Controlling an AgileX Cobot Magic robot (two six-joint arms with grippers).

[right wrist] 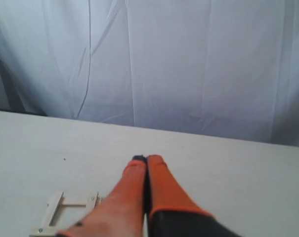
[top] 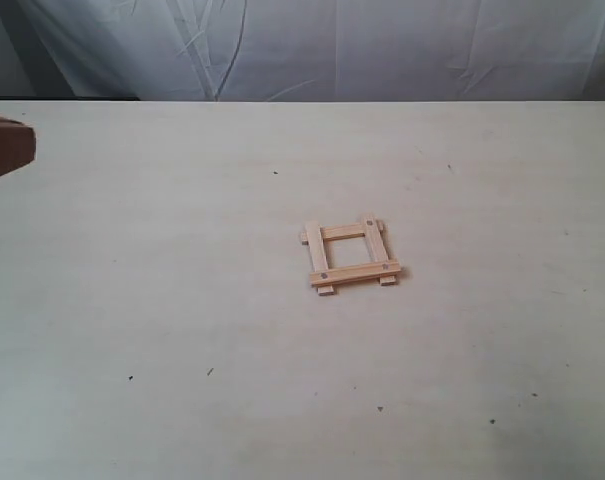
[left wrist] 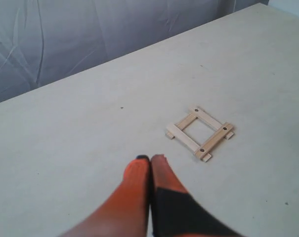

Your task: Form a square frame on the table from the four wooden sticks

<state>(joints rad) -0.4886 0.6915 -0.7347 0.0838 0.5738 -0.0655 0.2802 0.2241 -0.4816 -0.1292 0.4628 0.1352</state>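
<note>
Left gripper (left wrist: 150, 158) clear of square frame (left wrist: 213, 138)

Soft, diffuse, even light fills all three views, leaving the wide pale cream table (top: 182, 330) uniformly bright, and the small open square frame of light-tan wooden slats (top: 351, 257) casts only a thin, faint shadow along its edges. The wrinkled grey-white cloth backdrop (top: 332, 50) shows gentle shading in its folds and a dark band where it meets the table. In the wrist views the near orange-and-black fingers of the left gripper (left wrist: 150, 158) and right gripper (right wrist: 146, 158) are out of focus, while the exterior view is mildly grainy, with a blurred brown shape (top: 4, 148) at its left edge.
</note>
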